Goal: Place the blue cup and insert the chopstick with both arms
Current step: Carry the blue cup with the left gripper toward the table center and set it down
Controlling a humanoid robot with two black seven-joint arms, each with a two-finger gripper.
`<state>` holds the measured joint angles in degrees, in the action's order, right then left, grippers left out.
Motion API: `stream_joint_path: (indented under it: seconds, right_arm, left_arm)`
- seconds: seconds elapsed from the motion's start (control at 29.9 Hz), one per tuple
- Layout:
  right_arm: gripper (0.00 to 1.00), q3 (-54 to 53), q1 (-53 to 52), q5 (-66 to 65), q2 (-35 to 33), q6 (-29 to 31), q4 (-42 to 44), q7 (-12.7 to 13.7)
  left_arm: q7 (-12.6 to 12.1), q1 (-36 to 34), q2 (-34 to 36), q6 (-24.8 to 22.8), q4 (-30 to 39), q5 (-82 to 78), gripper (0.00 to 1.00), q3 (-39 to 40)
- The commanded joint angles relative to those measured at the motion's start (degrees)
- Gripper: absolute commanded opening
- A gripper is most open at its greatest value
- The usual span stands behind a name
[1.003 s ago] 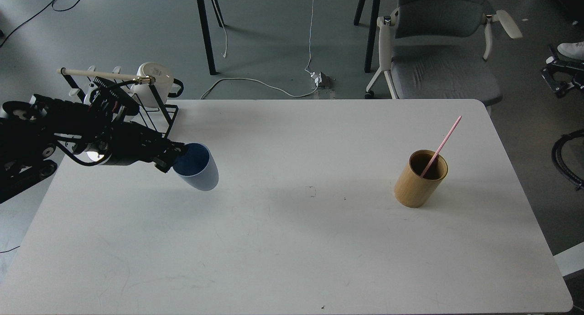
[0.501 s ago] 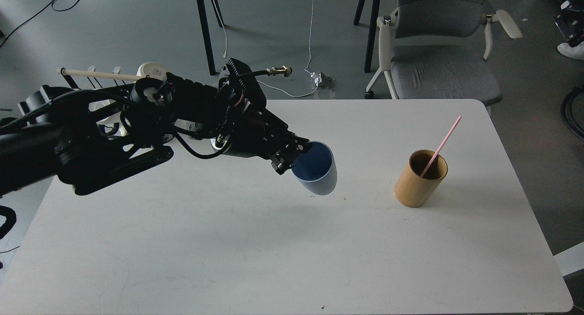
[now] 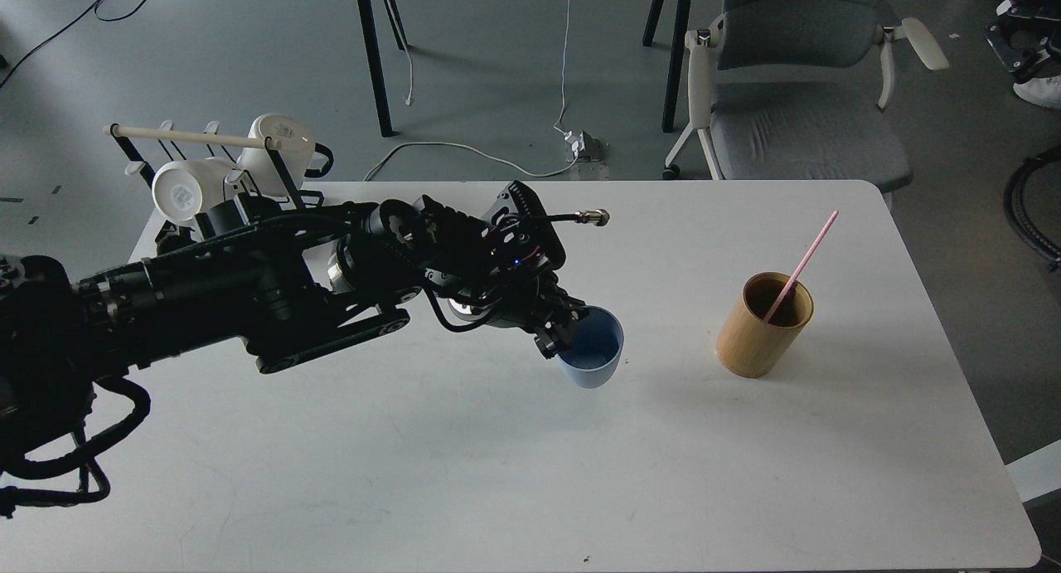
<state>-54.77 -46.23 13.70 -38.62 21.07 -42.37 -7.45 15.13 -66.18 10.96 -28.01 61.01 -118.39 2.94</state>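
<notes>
The left arm's black two-finger gripper [image 3: 562,331] is pinched onto the near-left rim of the small light-blue matte tumbler [image 3: 592,360], one finger seemingly inside the mouth and one outside. The cup sits at the gripper's tip, roughly upright, low over or just touching the white worktop [image 3: 514,473]; I can't tell which. The right arm is only partly in view, at the right edge.

Off to the far side of the cup from the gripper, well apart, stands the tan bamboo cylinder holder [image 3: 761,328], with the thin pink chopstick [image 3: 802,264] leaning out of it, its upper end pointing away from the gripper.

What worries me is the release. A rim pinch gives little control of the base, so if the cup is a shade off level when the fingers part, I'd expect it to rock, and its narrow foot wouldn't help. The finger inside the mouth could also catch the wall as it lifts away and drag the cup over.

The second risk is placement. The cup looks light, so a chopstick dropped in at a slant could tip it.

Behind the arm, the black wire rack [image 3: 273,183] with white mugs [image 3: 186,190] sits close to the elbow; a wide swing back might clip it.
</notes>
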Motion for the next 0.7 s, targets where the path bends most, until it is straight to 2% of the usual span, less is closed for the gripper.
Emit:
stream_joint_path:
  seconds: [0.0, 0.17, 0.3, 0.47, 0.57, 0.67]
  right_arm:
    - [1.00, -0.2, 0.2, 0.0, -0.3, 0.0, 0.0, 0.0]
    - [1.00, -0.1, 0.2, 0.0, -0.4, 0.1, 0.0, 0.0]
    - [1.00, 0.2, 0.2, 0.0, -0.4, 0.0, 0.0, 0.0]
    - [1.00, 0.2, 0.2, 0.0, -0.4, 0.0, 0.1, 0.0]
    - [1.00, 0.2, 0.2, 0.0, -0.4, 0.0, 0.1, -0.1]
    - [1.00, 0.2, 0.3, 0.0, -0.4, 0.0, 0.1, 0.0]
  left_arm:
    - [0.3, 0.8, -0.9, 0.0, -2.5, 0.0, 0.02, -0.7]
    - [0.5, 1.5, -0.7, 0.0, -1.9, 0.2, 0.02, -1.5]
    - [2.4, 1.8, -0.7, 0.0, -1.9, 0.3, 0.04, -1.6]
    - [2.4, 1.8, -0.4, 0.0, -1.9, 0.3, 0.06, -2.3]
    - [2.4, 2.1, -0.4, 0.0, -2.0, 0.3, 0.08, -2.3]
    - [2.4, 2.1, -0.4, 0.0, -2.1, 0.3, 0.16, -2.3]
